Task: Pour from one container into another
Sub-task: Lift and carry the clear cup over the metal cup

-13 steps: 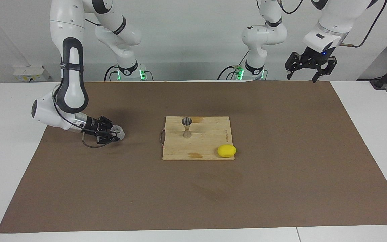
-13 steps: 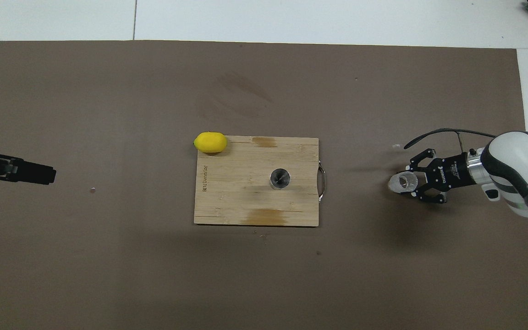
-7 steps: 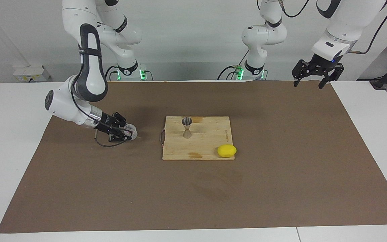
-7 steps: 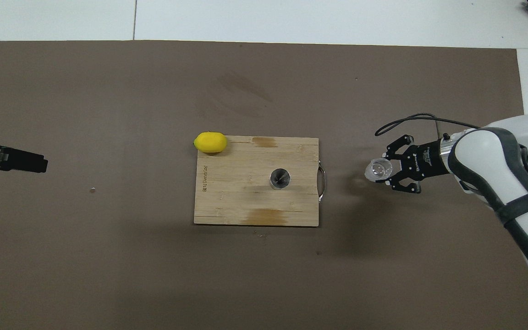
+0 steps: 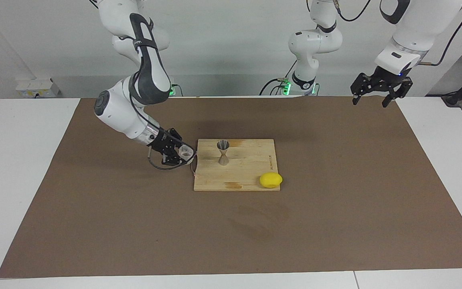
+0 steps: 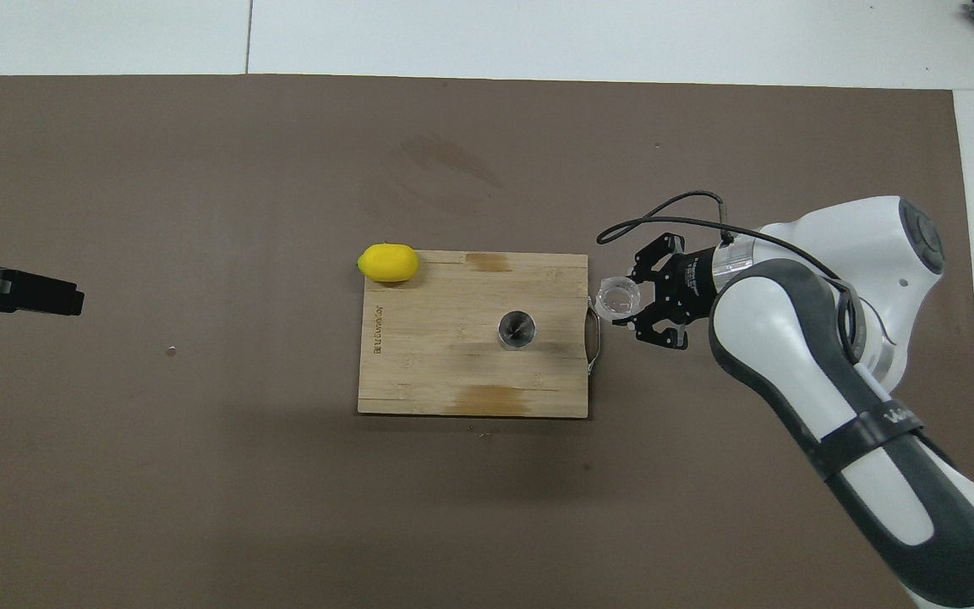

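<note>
A small clear glass cup (image 5: 185, 151) (image 6: 619, 298) hangs in the air, with my right gripper (image 5: 179, 154) (image 6: 632, 304) shut on it. The cup is over the brown mat right beside the handle end of the wooden board (image 5: 251, 168) (image 6: 419, 372). A grey metal hourglass jigger (image 5: 223, 152) (image 6: 517, 329) stands upright on the board, a short way from the cup. My left gripper (image 5: 379, 100) (image 6: 64, 300) hangs open and holds nothing, high over the mat's edge at the left arm's end, where that arm waits.
A yellow lemon (image 5: 270, 180) (image 6: 388, 262) lies at the board's corner farthest from the robots, toward the left arm's end. A thin metal handle (image 5: 193, 164) (image 6: 595, 337) sticks out of the board's end toward the right arm. A brown mat (image 5: 134, 224) covers the table.
My right gripper has carried the glass cup from the right arm's end of the mat up to the board's handle end and lifted it. The left gripper moved slightly.
</note>
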`<action>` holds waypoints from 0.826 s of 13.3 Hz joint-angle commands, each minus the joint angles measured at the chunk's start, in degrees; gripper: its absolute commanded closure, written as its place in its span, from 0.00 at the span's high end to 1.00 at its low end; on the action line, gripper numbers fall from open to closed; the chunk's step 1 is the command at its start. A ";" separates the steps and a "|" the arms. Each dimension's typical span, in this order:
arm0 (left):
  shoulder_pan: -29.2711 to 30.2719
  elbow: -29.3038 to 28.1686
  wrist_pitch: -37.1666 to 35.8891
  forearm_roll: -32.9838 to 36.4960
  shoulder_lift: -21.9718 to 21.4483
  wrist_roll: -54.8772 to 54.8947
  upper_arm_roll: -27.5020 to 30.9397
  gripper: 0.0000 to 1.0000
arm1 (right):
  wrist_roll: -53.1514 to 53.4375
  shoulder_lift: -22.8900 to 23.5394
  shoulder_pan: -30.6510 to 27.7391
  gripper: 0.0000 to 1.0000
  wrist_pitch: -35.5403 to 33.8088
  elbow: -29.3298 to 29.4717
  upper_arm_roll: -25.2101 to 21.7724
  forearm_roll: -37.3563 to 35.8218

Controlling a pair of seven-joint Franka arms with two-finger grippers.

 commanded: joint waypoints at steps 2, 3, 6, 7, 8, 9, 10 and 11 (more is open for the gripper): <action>1.00 -0.83 1.56 0.44 0.59 -0.22 -0.36 1.00 | 6.21 -0.59 4.28 0.05 0.33 2.18 -0.17 -7.77; 1.00 -0.74 1.82 0.61 0.77 -0.22 -0.36 1.00 | 6.21 -0.59 4.90 0.05 0.25 2.27 -0.26 -9.70; 0.91 0.40 1.64 0.97 2.61 -0.13 -0.36 1.00 | 5.77 -1.64 4.99 0.03 -0.81 2.53 0.44 -13.23; 1.00 -0.38 1.12 0.79 2.27 -0.13 -0.36 1.00 | 5.60 -1.64 5.26 0.03 -0.90 2.53 0.62 -13.41; 0.91 -1.52 -0.19 0.88 1.74 -0.22 -0.36 1.00 | 5.34 -1.73 6.13 0.02 -1.51 2.71 0.53 -13.76; 0.82 -1.53 -1.07 0.88 1.57 -0.14 -0.45 1.00 | 5.07 -1.64 6.22 0.01 -2.91 3.84 0.62 -15.33; 0.91 -1.53 -0.99 0.88 1.56 -0.13 -0.45 1.00 | 4.02 -1.38 6.22 0.01 -5.09 5.24 0.62 -16.65; 0.91 -1.53 -0.99 0.88 1.48 -0.13 -0.45 1.00 | 1.75 -1.12 6.22 0.00 -7.64 6.65 0.62 -17.19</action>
